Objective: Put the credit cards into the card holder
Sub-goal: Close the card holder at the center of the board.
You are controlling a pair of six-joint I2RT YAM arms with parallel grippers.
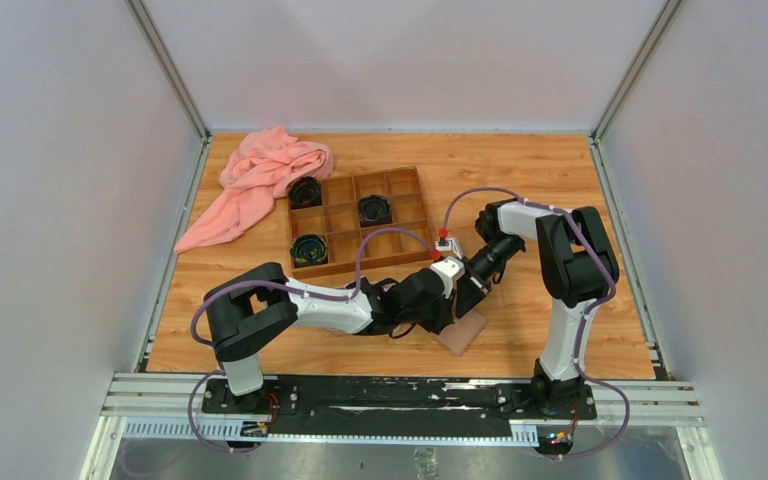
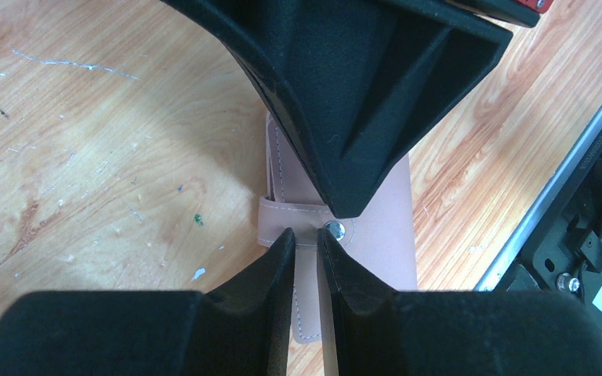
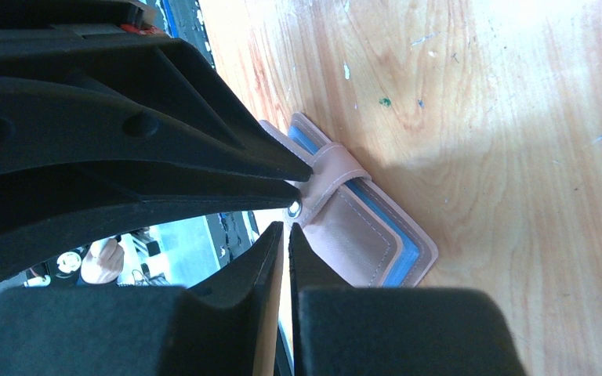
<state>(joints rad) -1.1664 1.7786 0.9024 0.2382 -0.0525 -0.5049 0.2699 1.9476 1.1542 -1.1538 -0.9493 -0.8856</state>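
L+R jaws near-shut, converged on card holder (image 2: 376,258)

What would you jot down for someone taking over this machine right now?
Left gripper: nearly closed, tips at the strap of the wallet.
Right gripper: closed, tips by the snap button.
Wallet: lying flat, folded shut, strap across it.
Cards: a blue one is inside, its edge showing between the flaps.
Left to do: confirm the cards, press the snap, back away.
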